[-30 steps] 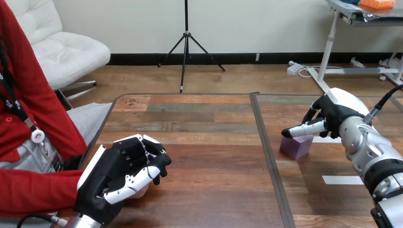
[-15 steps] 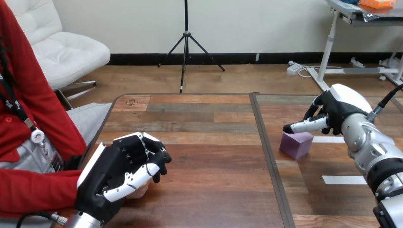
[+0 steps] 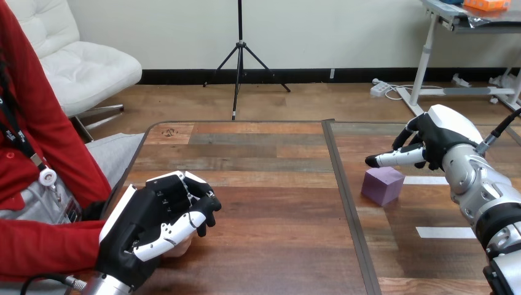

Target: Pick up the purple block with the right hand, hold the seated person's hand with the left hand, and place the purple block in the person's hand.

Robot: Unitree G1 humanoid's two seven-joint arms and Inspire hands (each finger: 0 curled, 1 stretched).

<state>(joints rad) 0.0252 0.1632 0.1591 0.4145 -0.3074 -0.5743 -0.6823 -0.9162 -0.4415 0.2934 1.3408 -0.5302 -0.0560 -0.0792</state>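
The purple block (image 3: 382,185) rests on the wooden table right of the middle seam. Just above and behind it hovers my right hand (image 3: 441,140), fingers curled, with its thumb stretched out to the left and nothing in it; a small gap separates it from the block's top. At the lower left my left hand (image 3: 150,224) is half curled and empty, in front of the person's hand (image 3: 179,249), of which only a small part peeks out beneath. The person's red sleeve (image 3: 43,246) passes behind my left hand from the left edge.
A dark seam (image 3: 347,203) splits the table from front to back. Two white tape strips (image 3: 445,232) lie on the right half near the block. The person sits close against the table's left side.
My right hand has lifted up and slightly right, off the top of the block, which now shows in full. My left hand stays half curled and empty.
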